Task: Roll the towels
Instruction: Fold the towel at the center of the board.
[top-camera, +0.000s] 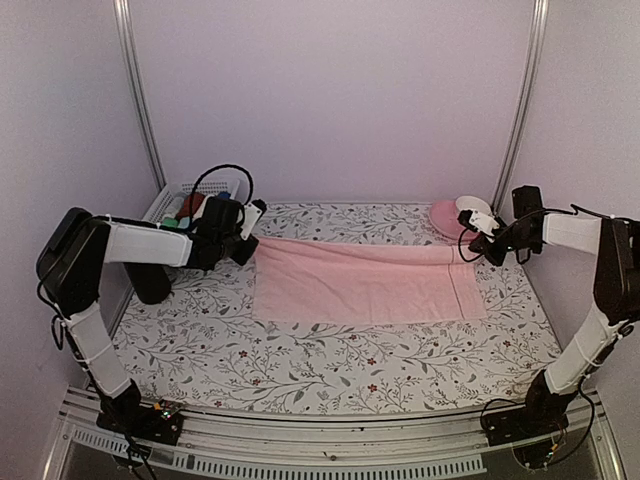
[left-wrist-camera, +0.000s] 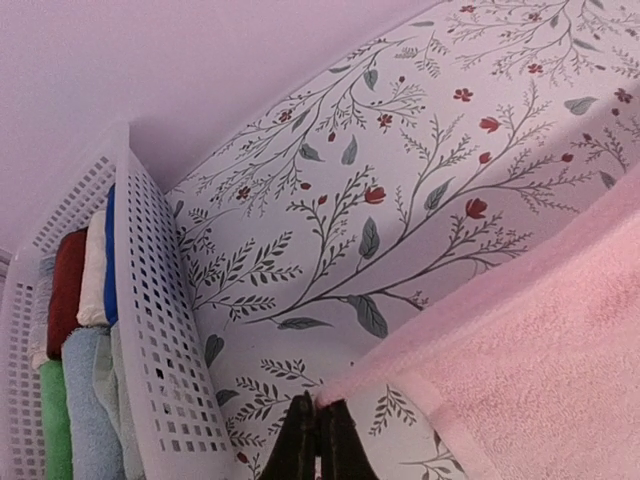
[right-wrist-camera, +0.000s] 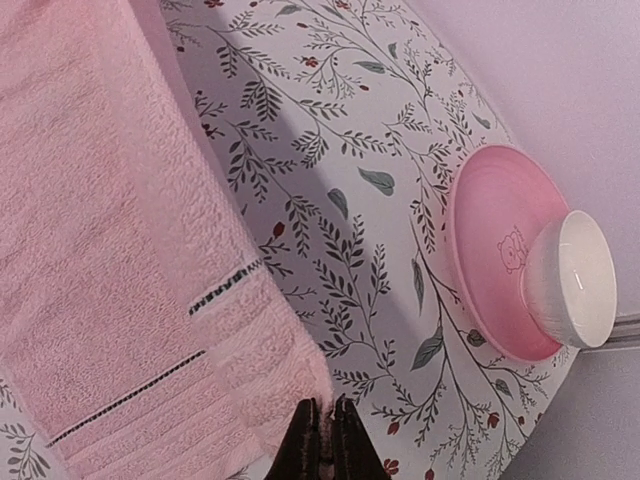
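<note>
A pale pink towel (top-camera: 360, 283) lies stretched across the middle of the floral table, its far edge lifted and pulled taut between both arms. My left gripper (top-camera: 246, 243) is shut on the towel's far left corner (left-wrist-camera: 335, 393); the black tips (left-wrist-camera: 320, 425) pinch the hem well above the table. My right gripper (top-camera: 470, 251) is shut on the far right corner, with pink cloth (right-wrist-camera: 330, 385) squeezed between its tips (right-wrist-camera: 328, 418). The near part of the towel (right-wrist-camera: 110, 250) rests flat on the table. A pale mint green towel (left-wrist-camera: 55, 425) sits folded in the basket.
A white perforated basket (top-camera: 172, 205) stands at the back left, its wall (left-wrist-camera: 150, 300) close to my left gripper, holding dark red, white, blue and green cloths. A pink saucer (right-wrist-camera: 495, 255) with a white cup (right-wrist-camera: 572, 280) sits at the back right, near my right gripper.
</note>
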